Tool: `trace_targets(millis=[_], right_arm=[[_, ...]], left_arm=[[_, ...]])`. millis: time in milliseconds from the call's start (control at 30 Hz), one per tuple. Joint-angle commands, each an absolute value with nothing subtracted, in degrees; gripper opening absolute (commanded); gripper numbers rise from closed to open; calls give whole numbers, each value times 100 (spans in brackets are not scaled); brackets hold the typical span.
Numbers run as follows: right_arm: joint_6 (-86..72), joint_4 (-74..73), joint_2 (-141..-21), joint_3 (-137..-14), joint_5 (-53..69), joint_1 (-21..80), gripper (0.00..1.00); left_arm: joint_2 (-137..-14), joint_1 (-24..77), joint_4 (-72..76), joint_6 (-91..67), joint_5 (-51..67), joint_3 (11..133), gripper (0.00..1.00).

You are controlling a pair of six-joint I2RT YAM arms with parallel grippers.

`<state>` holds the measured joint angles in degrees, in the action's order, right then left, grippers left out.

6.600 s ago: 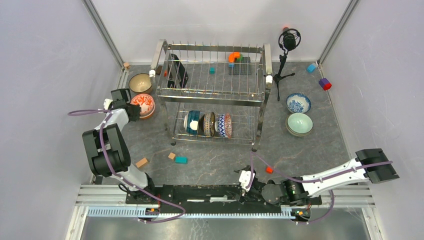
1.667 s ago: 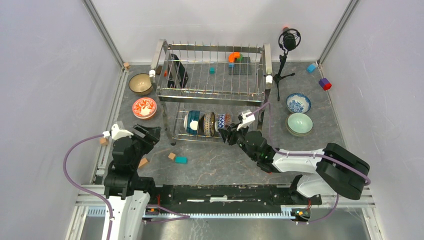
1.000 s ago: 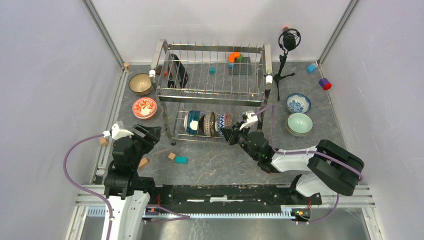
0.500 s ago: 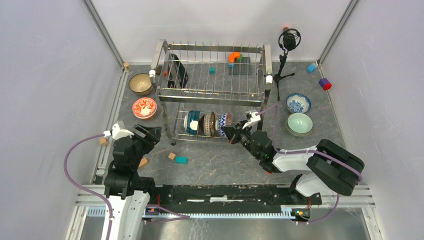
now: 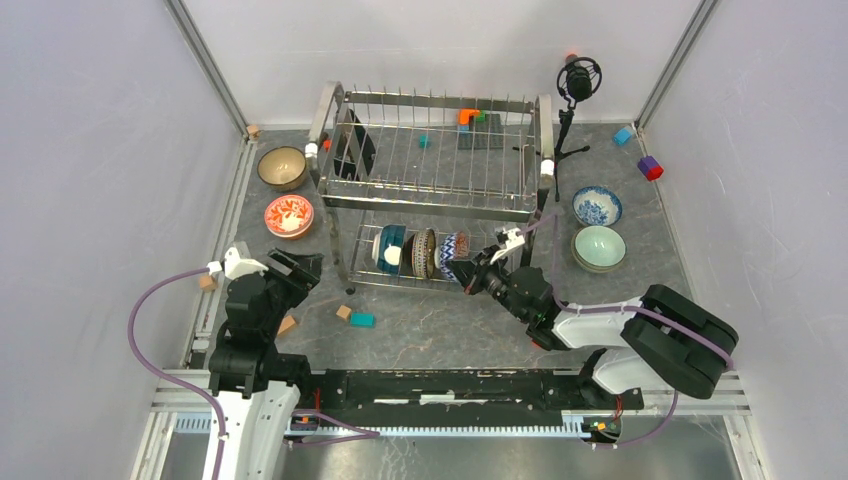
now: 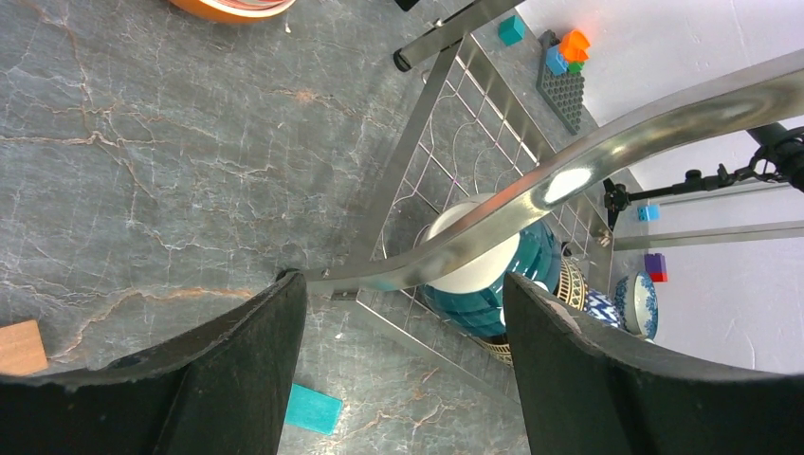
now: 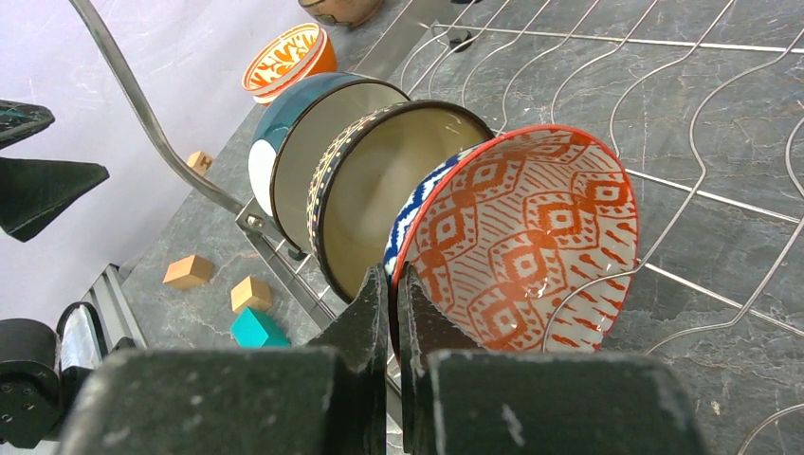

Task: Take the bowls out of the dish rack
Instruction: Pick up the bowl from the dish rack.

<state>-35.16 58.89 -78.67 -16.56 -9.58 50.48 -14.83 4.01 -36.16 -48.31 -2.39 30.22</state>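
The dish rack (image 5: 430, 206) stands mid-table. Its lower tier holds three bowls on edge: a teal one (image 5: 390, 247), a gold-patterned one (image 5: 421, 252) and a red-and-white patterned one (image 5: 452, 256). My right gripper (image 5: 470, 274) is shut on the rim of the red-and-white bowl (image 7: 531, 237), one finger inside it and one outside, at its lower left edge (image 7: 393, 284). My left gripper (image 5: 291, 268) hangs open left of the rack, holding nothing; between its fingers (image 6: 403, 313) I see the rack's looped handle (image 6: 588, 156) and the teal bowl (image 6: 484, 275).
Four bowls sit on the table: brown-gold (image 5: 282, 166) and orange (image 5: 289, 215) left of the rack, blue-and-white (image 5: 597, 205) and pale green (image 5: 599, 247) to its right. A microphone stand (image 5: 575, 85) rises at back right. Small blocks (image 5: 362, 320) lie in front of the rack.
My right gripper has closed on the red-and-white bowl's rim. The whole rack has shifted slightly right with its bowls. The left arm has not moved in the last second.
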Motion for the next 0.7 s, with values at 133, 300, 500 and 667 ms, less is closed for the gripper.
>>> trace_targets(millis=[133, 300, 500, 667], right_arm=[[-4121, 7029, -7749, -1323, -524, 4740, 0], [-4525, 7852, -7923, -1139, -77, 4531, 0], [-4971, 8515, -8124, -1013, 270, 4340, 0], [-5288, 8965, -8260, -951, 490, 4242, 0]], left_arm=[[-1451, 414, -3397, -4635, -140, 2997, 81], [-1450, 426, -3394, -4636, -141, 2997, 81], [-1446, 427, -3395, -4632, -140, 2990, 81], [-1466, 422, -3397, -4632, -141, 2995, 81]])
